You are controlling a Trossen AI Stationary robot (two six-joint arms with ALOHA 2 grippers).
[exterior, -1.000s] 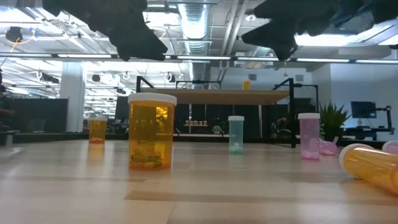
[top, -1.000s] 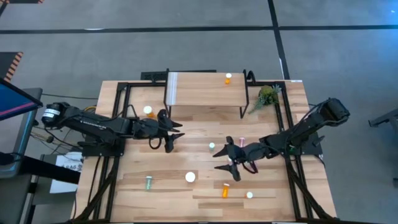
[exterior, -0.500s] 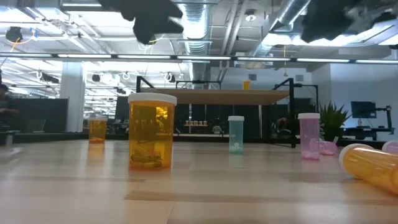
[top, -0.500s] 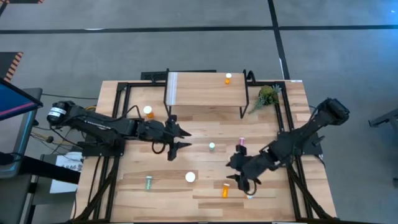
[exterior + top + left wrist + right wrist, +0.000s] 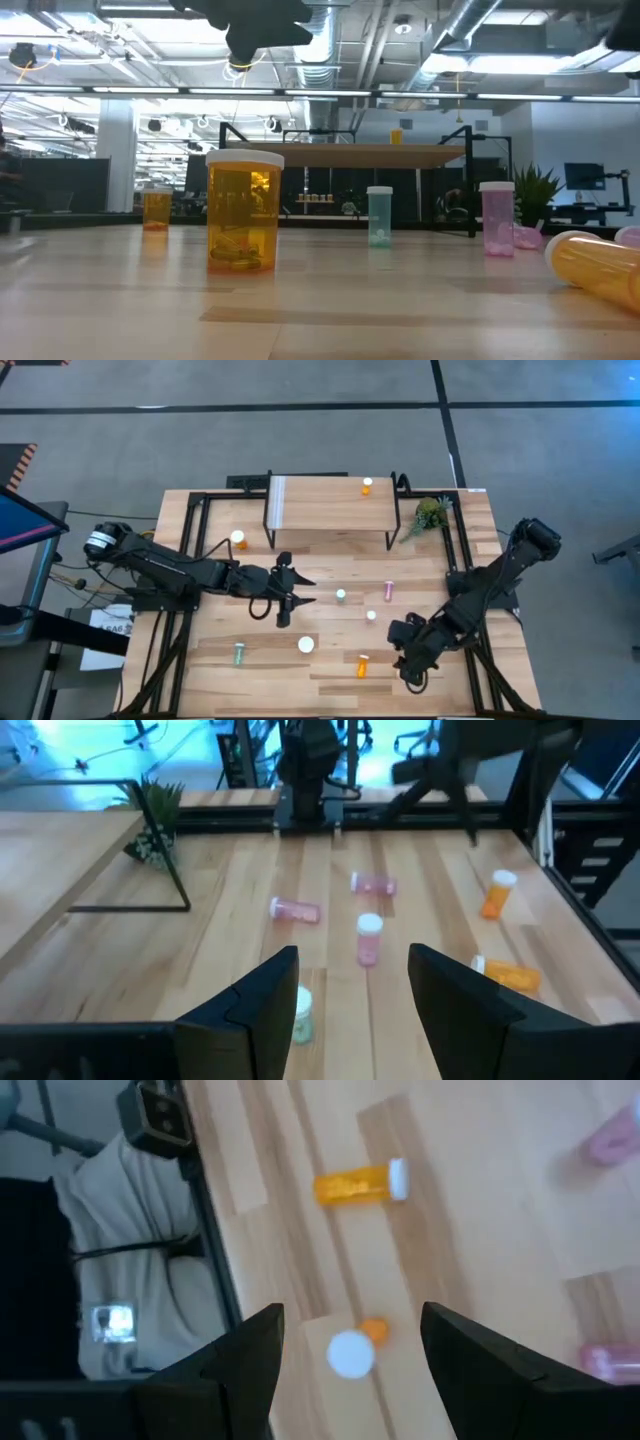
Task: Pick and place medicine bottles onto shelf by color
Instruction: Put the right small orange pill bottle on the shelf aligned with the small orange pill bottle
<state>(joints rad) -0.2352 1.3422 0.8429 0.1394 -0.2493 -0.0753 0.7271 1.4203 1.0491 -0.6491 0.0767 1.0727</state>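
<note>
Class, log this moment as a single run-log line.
left gripper: open, empty, above pale green bottle | right gripper: open, empty, above upright orange bottle | shelf: one orange bottle

One camera hangs above me, looking straight down on the whole light-wood tabletop [image 5: 330,575]. Another sits at tabletop height, close behind the large orange bottle [image 5: 244,210], facing twelve o'clock. Each wrist camera peers past my own fingers [image 5: 255,1010].
</note>
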